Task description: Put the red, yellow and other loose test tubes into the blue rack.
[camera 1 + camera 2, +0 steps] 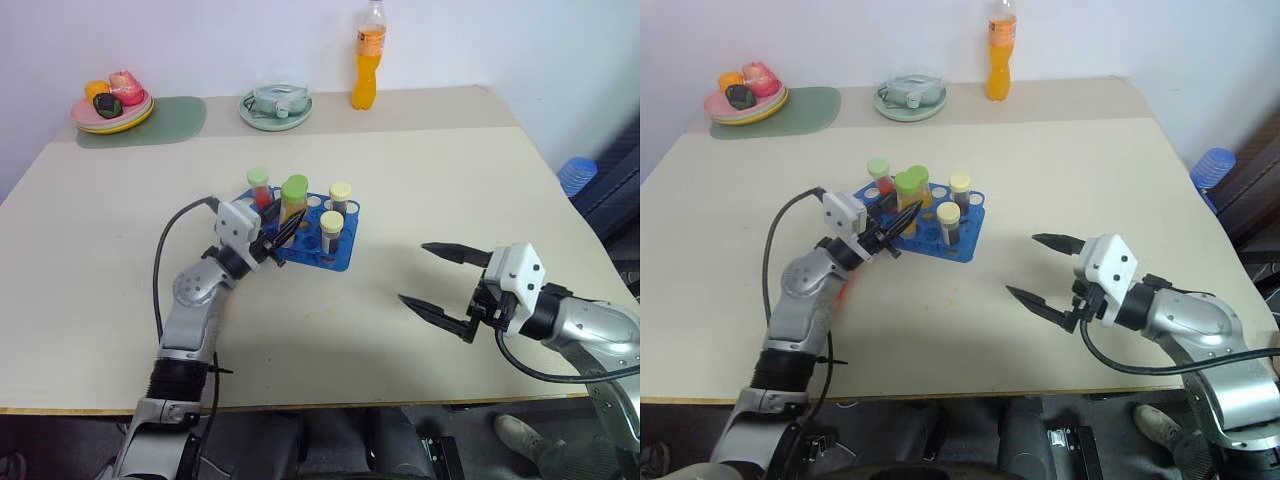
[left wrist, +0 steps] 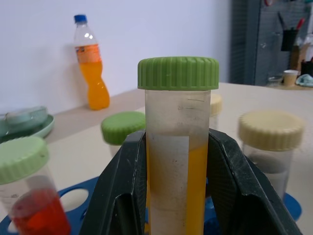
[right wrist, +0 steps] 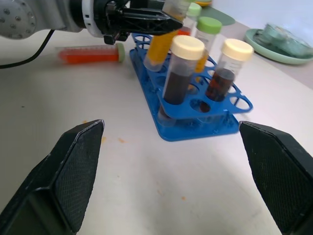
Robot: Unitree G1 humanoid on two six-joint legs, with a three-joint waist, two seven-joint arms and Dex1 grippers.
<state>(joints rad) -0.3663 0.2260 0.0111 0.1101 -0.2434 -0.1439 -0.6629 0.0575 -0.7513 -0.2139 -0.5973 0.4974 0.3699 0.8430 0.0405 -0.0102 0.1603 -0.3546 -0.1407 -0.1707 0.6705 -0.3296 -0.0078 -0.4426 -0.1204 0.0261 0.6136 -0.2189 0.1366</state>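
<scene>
The blue rack [image 1: 305,232] sits near the middle of the desk [image 1: 430,170], slightly toward the robot's left. Standing in its holes are a red tube [image 1: 260,187] with a green cap at the far left corner, two brown tubes [image 1: 331,232] with cream caps on the right side, and another green-capped tube [image 2: 122,129] behind the one being handled. Several holes on the near side are bare.

The left pincer [image 1: 281,234] is pinching a yellow tube [image 1: 294,198] with a green cap, upright over the rack's middle; whether its foot is already in a hole cannot be told. In the left wrist view the two black fingers [image 2: 122,196] press the tube's sides below the cap.

One more red tube [image 3: 90,54] lies flat on the desk just beside the rack's left end, close under the left arm.

The right pincer [image 1: 435,280] hangs spread wide and holds nothing, well apart from the rack on its right, with bare desk between them.

At the far edge stand a pale green dish [image 1: 275,107], an orange bottle [image 1: 368,60] and a stack of plates [image 1: 112,113] with small items, on a green mat [image 1: 170,120]. The near half of the desk is open on both sides.
</scene>
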